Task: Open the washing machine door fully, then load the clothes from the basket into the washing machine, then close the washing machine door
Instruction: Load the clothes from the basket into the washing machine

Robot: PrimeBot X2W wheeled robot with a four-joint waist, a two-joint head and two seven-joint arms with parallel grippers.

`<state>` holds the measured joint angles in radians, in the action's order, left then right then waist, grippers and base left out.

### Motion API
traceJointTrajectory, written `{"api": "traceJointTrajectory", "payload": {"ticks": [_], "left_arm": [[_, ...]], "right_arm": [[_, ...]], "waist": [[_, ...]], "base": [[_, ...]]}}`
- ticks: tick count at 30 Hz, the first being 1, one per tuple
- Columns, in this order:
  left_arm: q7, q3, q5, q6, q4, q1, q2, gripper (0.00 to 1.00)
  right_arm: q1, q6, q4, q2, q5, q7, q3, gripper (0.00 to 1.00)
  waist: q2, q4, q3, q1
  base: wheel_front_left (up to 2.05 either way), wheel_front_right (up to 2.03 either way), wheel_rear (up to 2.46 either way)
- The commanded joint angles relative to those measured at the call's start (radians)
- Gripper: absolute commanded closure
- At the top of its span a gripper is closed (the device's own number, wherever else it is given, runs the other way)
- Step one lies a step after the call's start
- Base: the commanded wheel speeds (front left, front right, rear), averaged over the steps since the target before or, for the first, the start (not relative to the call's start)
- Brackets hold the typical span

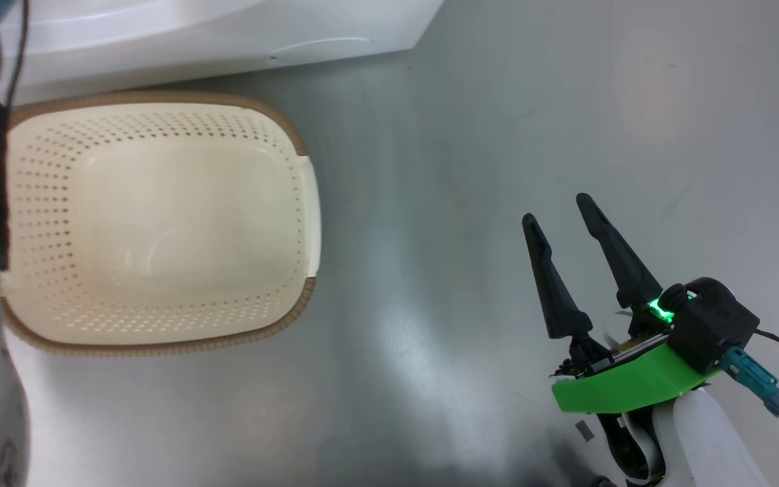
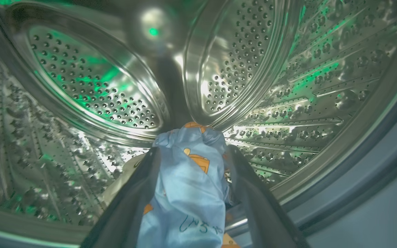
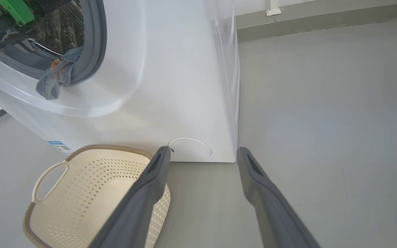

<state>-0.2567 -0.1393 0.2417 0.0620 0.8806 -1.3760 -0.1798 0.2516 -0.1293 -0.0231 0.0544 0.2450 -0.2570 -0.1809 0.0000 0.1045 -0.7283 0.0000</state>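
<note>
One basket [image 1: 44,203]. One washing machine [image 3: 171,86], with one round filter cap [image 3: 189,150] and one blue sticker [image 3: 60,146]. Two grippers — left gripper [image 2: 193,148], right gripper [image 1: 557,208] — two fingers [image 3: 143,199] each. Clothes [image 2: 188,193]: one bundle, pieces uncountable.

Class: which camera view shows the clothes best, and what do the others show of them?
The left wrist view: the clothes sit close up, blue fabric and orange print clear against the drum. The right wrist view shows a small piece hanging over the washing machine opening. The head view faces the basket instead.
</note>
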Motion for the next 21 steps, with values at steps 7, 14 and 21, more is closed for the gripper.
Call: {"api": "traceJointTrajectory", "payload": {"ticks": [7,14,21], "left_arm": [[-0.005,0.044,0.018,0.017,-0.202,0.181,-0.016,0.00],[-0.005,0.087,0.028,0.023,-0.414,0.388,0.016,0.00],[-0.005,0.190,0.033,-0.003,-0.650,0.661,0.034,0.00]], "right_arm": [[-0.023,-0.001,-0.032,-0.004,-0.012,-0.005,0.004,0.00],[-0.030,-0.001,-0.046,-0.004,-0.019,-0.005,0.020,0.00],[-0.036,-0.001,-0.050,-0.004,-0.016,-0.005,0.014,0.00]], "waist": [[0.0000,-0.066,0.023,0.0000],[0.0000,-0.085,0.031,0.0000],[0.0000,-0.081,0.045,0.0000]], "base": [[0.00,0.00,0.00],[0.00,0.00,0.00],[0.00,0.00,0.00]]}}
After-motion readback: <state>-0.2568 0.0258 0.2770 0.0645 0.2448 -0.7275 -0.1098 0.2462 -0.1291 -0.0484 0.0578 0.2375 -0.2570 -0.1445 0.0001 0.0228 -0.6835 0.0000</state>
